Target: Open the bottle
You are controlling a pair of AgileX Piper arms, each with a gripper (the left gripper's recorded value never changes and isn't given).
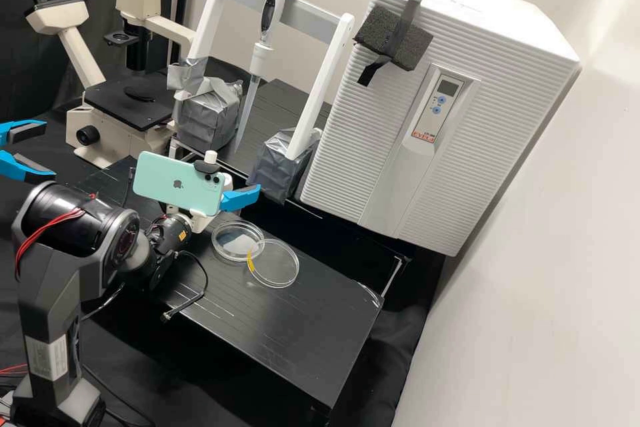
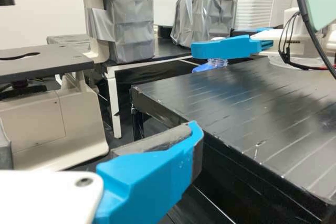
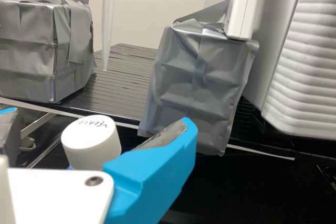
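Two jobs: my right gripper clasps the clear plastic bottle, centre-left in the high view; I'd bring the released left gripper squarely over its white round cap, then twist.

You have open room over the bare near half of the tabletop. Two petri dishes lie beside the right pincer; a taped grey block and ribbed cabinet wall the far side.
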